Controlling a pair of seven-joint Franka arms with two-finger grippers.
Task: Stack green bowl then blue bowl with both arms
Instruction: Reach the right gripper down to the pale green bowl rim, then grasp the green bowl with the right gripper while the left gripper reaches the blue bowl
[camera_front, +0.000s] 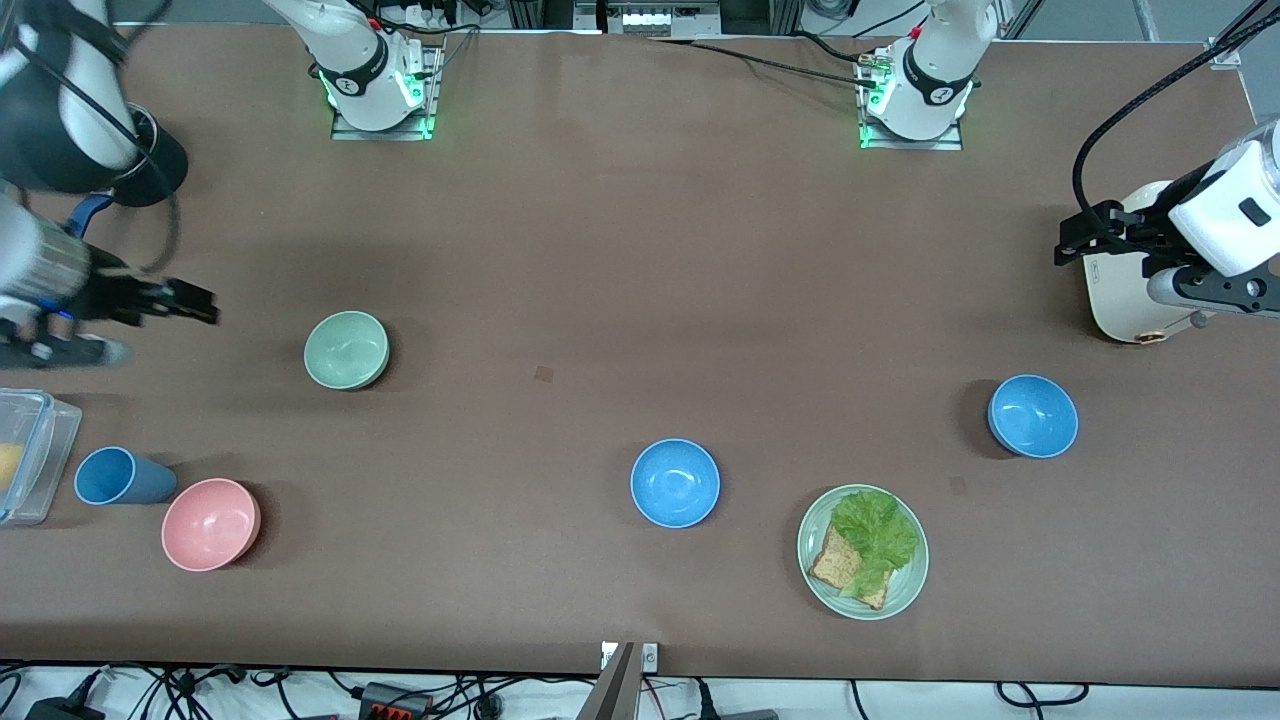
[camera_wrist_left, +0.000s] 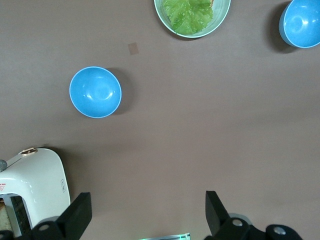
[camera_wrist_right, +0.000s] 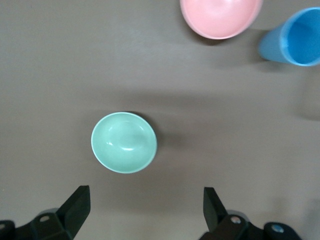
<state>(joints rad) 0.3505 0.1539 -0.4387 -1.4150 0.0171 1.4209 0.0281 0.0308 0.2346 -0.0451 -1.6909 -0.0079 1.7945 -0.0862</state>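
The green bowl stands upright and empty on the brown table toward the right arm's end; it also shows in the right wrist view. My right gripper is open and empty in the air, over bare table beside the green bowl; its midpoint shows in the right wrist view. Two blue bowls stand apart: one mid-table, one toward the left arm's end, which also shows in the left wrist view. My left gripper is open and empty, over a white appliance, also in its wrist view.
A pink bowl and a standing blue cup sit nearer the camera than the green bowl. A clear container is at the table's edge beside them. A pale green plate bears lettuce and bread.
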